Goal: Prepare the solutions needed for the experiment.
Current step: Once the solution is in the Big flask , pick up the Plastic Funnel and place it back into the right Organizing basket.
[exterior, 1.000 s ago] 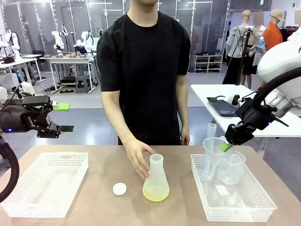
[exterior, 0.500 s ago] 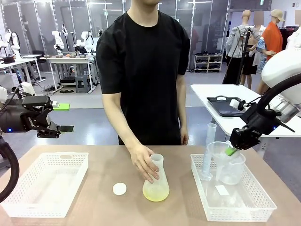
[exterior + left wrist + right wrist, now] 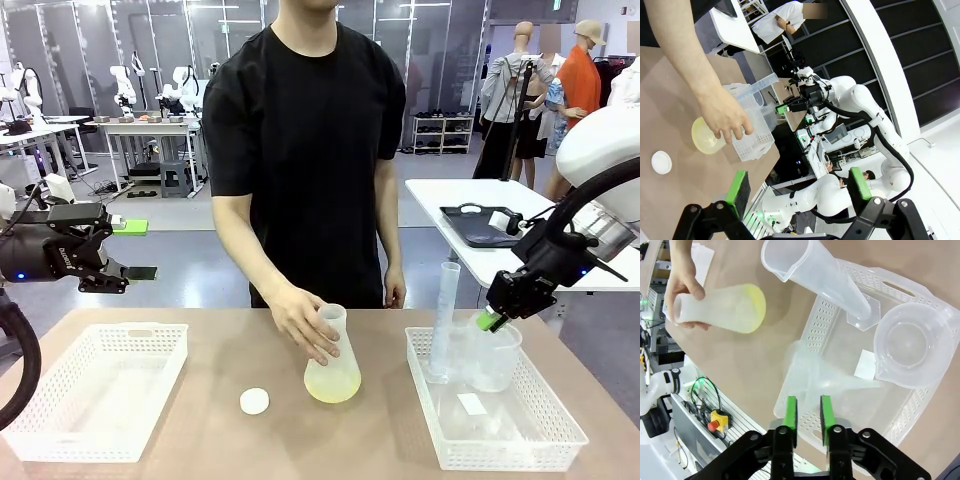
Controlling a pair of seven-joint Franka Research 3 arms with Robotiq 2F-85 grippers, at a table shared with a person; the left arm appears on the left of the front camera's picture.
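In the front view, the person's hand (image 3: 305,322) is gripping the neck of the frosted translucent conical flask (image 3: 335,375) and tilting it at mid-table. The pale yellow-green liquid (image 3: 333,388) is pooling in a shallow layer at its base. I cannot tell whether the base is touching the table. Your right gripper (image 3: 488,320) is hovering just above the clear plastic beaker (image 3: 492,358) in the white perforated right-hand basket (image 3: 520,440), near the tall clear measuring cylinder (image 3: 445,320). You seem to be finishing with the glassware there, so you should be lifting straight up, not sideways, because the cylinder looks easy to topple. Your left gripper (image 3: 133,250) is hanging wide open and empty above the white perforated left-hand basket (image 3: 100,340). A small white round cap (image 3: 254,401) is lying near the flask.

In the left wrist view, your green pads (image 3: 737,187) are standing far apart with nothing between them. The hand is covering the flask's neck and the forearm is crossing your approach line, so you should be waiting for the person to let go.

In the right wrist view, your pads are standing narrowly apart and gripping nothing. Below them a blurred clear shape (image 3: 825,380) is lying in the basket, too smeared to name. The cylinder's rim is rising close to your path.
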